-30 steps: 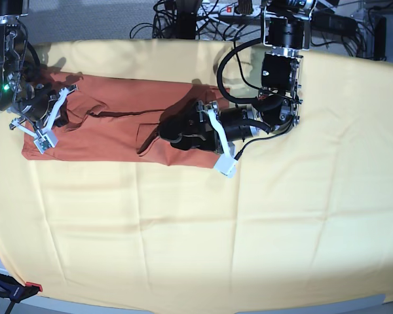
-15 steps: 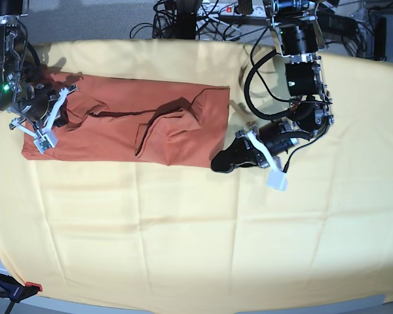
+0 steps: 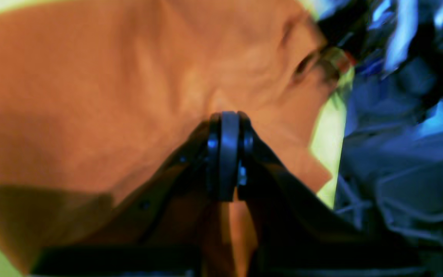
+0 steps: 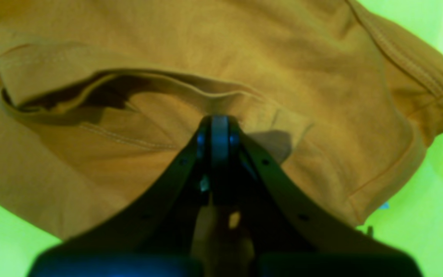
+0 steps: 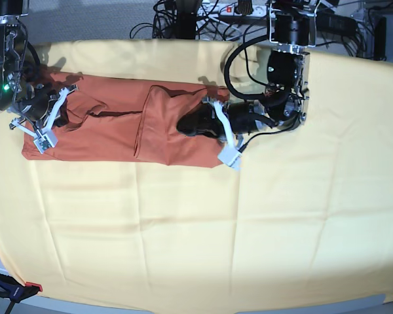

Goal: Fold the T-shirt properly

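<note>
Left side of frame: my right pincer (image 4: 221,123) closed, tip on the shirt (image 5: 118,144); can't tell if fabric's pinched. Shirt runs upper left to center, on the cloth (image 5: 301,235). Center: my left pincer (image 5: 200,123) closed over its folded end, grip unclear. Dragging either tip could rumple the layers. No readable writing or brands.

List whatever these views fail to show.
- T-shirt under the right gripper: hidden by the arm in the base view, by the fingers in the right wrist view.
- Far end of the T-shirt: cut off by the left wrist view's edge.
- Fabric at the left gripper's tips: blurred in the left wrist view.
</note>
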